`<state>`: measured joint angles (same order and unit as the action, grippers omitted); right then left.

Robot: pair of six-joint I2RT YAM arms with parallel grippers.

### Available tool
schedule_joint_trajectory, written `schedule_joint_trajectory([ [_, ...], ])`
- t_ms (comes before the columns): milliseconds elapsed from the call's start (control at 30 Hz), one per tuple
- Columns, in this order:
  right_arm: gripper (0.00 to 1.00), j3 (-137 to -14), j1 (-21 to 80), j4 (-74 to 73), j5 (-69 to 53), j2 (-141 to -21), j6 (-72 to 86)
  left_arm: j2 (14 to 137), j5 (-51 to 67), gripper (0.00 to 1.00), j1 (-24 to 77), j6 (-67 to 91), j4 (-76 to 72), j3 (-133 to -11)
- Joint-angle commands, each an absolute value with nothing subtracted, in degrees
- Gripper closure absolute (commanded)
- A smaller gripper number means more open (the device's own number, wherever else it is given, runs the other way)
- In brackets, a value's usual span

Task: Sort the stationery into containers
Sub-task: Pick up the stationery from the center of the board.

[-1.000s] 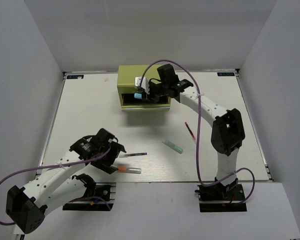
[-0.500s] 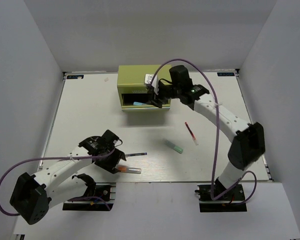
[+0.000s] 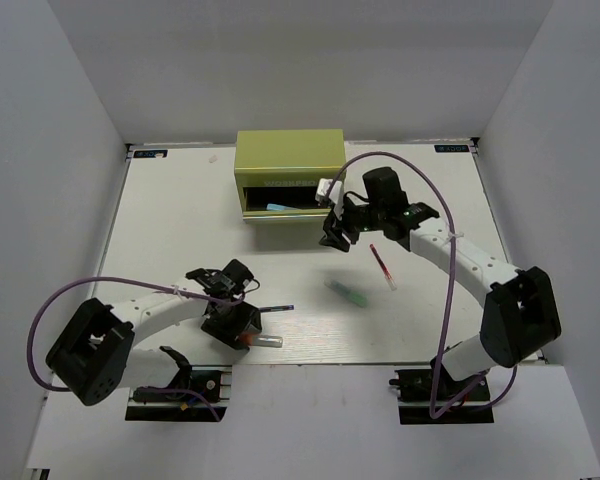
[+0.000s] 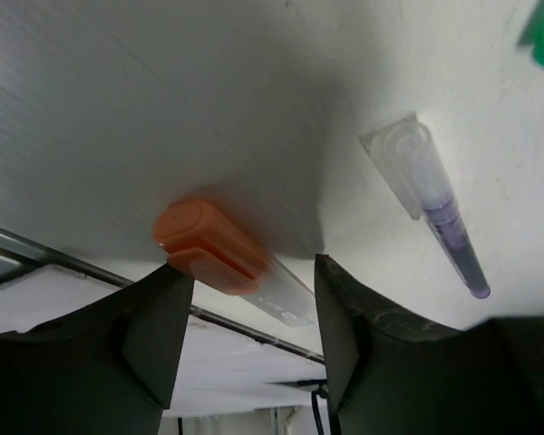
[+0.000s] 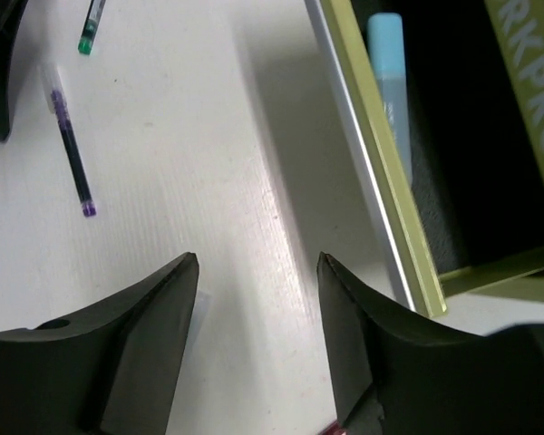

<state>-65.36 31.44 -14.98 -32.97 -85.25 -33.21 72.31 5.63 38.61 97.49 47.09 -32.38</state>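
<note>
The yellow-green chest (image 3: 288, 160) stands at the back with its front open. A blue-capped marker (image 3: 277, 207) lies inside it and also shows in the right wrist view (image 5: 386, 82). My right gripper (image 3: 337, 229) is open and empty over the table just right of the chest's front (image 5: 258, 299). My left gripper (image 3: 242, 327) is open, its fingers either side of the orange-capped marker (image 4: 219, 256) on the table. A dark pen (image 3: 272, 309) with purple ink (image 4: 444, 222) lies beside it. A green-capped marker (image 3: 346, 292) and a red pen (image 3: 381, 264) lie mid-table. The black pouch is out of view.
The table's near edge and a metal rail (image 4: 36, 249) run just in front of the orange marker. A green-tipped pen (image 5: 89, 29) shows at the top of the right wrist view. White walls close in the table on three sides.
My right gripper has drawn back from the chest toward the near right, leaving the blue-capped marker inside. My left gripper has shifted right and down over the orange-capped marker.
</note>
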Motion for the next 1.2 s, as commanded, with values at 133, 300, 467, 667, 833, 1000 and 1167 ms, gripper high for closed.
schedule_joint_trajectory([
  [133, 0.21, -60.30, 29.97, -13.53, -33.75, -78.67, -28.83, 77.69, 6.86, 0.49, 38.94, 97.29, 42.71, -32.00],
  [300, 0.10, -57.49, 27.70, -12.92, -32.44, -76.73, -25.58, 75.50, 7.38, 0.75, 38.94, 97.91, 41.40, -29.79],
  [467, 0.10, -54.15, 27.51, -10.90, -26.29, -74.89, -21.28, 70.15, 3.27, 1.00, 38.94, 97.38, 45.08, -34.79],
  [667, 0.15, -50.28, 25.23, -10.99, -27.24, -72.70, -21.61, 63.02, -3.68, 1.00, 38.41, 93.43, 43.69, -43.93],
  [833, 0.56, -46.41, 24.70, -12.74, -29.18, -71.02, -22.76, 64.59, -9.31, 1.00, 37.88, 89.03, 34.98, -50.62],
  [1000, 0.69, -42.80, 24.87, -13.36, -30.41, -68.48, -23.64, 73.19, -12.91, 1.00, 36.83, 85.26, 25.76, -61.24],
  [1167, 0.58, -41.31, 24.87, -13.45, -30.06, -66.98, -24.52, 85.77, -14.24, 1.00, 35.60, 84.55, 23.30, -73.29],
])
